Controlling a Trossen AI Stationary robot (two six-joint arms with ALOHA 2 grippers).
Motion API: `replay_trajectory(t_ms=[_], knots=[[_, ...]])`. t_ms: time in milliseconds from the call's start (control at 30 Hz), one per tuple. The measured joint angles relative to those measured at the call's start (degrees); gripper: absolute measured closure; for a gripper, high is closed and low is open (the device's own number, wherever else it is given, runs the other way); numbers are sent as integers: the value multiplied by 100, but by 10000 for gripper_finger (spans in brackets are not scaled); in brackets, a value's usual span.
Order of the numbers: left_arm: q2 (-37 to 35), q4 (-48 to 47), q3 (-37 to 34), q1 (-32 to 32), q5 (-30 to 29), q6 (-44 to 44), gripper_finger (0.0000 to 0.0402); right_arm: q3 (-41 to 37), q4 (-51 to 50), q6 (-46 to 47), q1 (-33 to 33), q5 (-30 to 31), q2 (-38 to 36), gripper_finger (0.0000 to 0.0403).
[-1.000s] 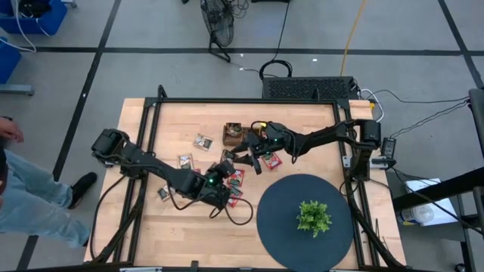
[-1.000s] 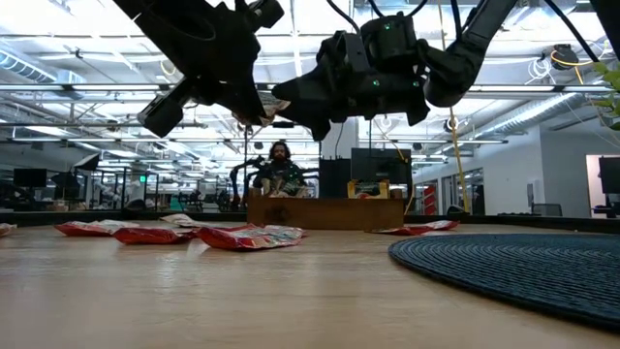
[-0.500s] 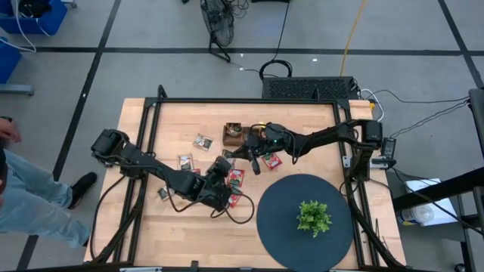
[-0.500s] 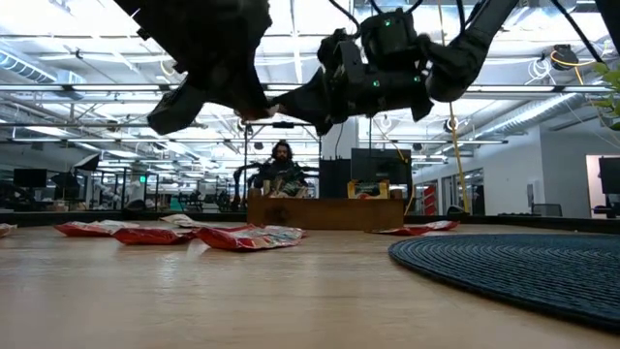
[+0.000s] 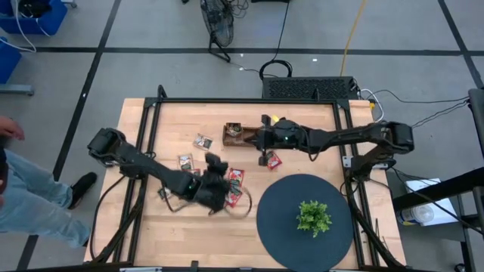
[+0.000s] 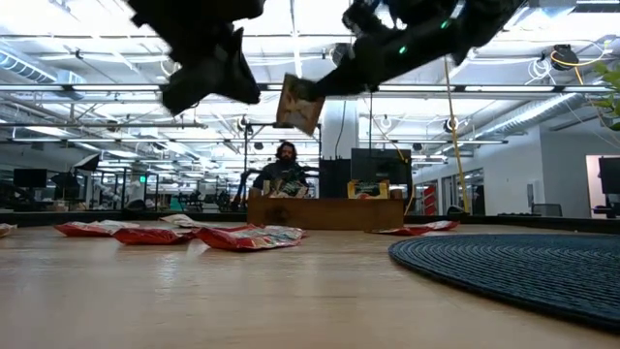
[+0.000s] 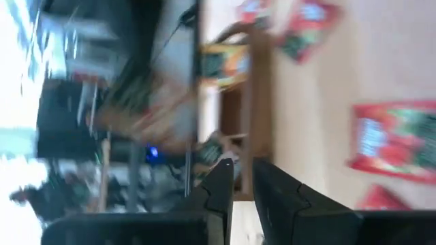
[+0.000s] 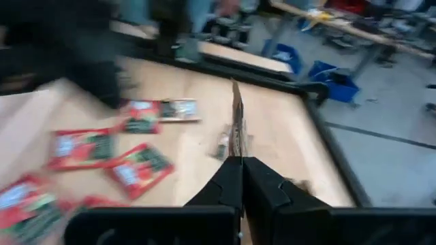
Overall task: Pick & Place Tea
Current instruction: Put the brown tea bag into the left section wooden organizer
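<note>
1. A round dark mat (image 5: 302, 227) is seen at the lower right of the high view, with a small green plant (image 5: 313, 217) on it; in the low view the mat fills the lower right corner.
2. A person (image 6: 281, 167) is seen in the room beyond the table, at the centre of the low view; another person's leg (image 5: 30, 198) shows at the left edge of the high view.
3. The wooden tray (image 5: 237, 134) is placed at the upper centre of the table (image 5: 302, 121); items are seen inside it, but which compartments are filled cannot be told.
4. Red tea sachets (image 5: 236, 178) are scattered at the centre of the high view, just beside the left gripper (image 5: 212, 162); one more red sachet (image 5: 272, 159) is seen below the right gripper (image 5: 265, 125). A brownish sachet (image 5: 201, 141) lies left of the tray.
5. The right gripper's fingers are pressed together on a brownish sachet (image 6: 298, 104), held edge-on above the table, hanging at the upper centre of the low view.
6. The left gripper is raised over the table; its fingers (image 7: 221, 187) are parted by a narrow gap, with nothing seen between them.
</note>
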Motion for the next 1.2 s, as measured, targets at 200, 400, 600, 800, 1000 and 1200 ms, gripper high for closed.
replay_trajectory(t_ms=[200, 400, 600, 800, 1000, 1200], knots=[[-653, 394, 5, 648, 1374, -103, 340, -23, -685, 15, 273, 333, -249, 403], [-941, 1629, -64, 1422, 4389, 337, 339, -179, -642, -84, 400, 548, -258, 403], [-993, 1542, -77, 1809, 4048, 328, 339, -302, -626, -70, 437, 545, -256, 403], [-998, 1433, -74, 2056, 3966, 261, 339, -326, -666, -61, 425, 565, -256, 403], [-991, 749, -74, 2580, 3969, -474, 330, -326, -650, -61, 426, 554, -256, 403], [-800, 1169, -76, 2949, 5358, -666, 272, -326, -611, -31, 429, 552, -256, 403]])
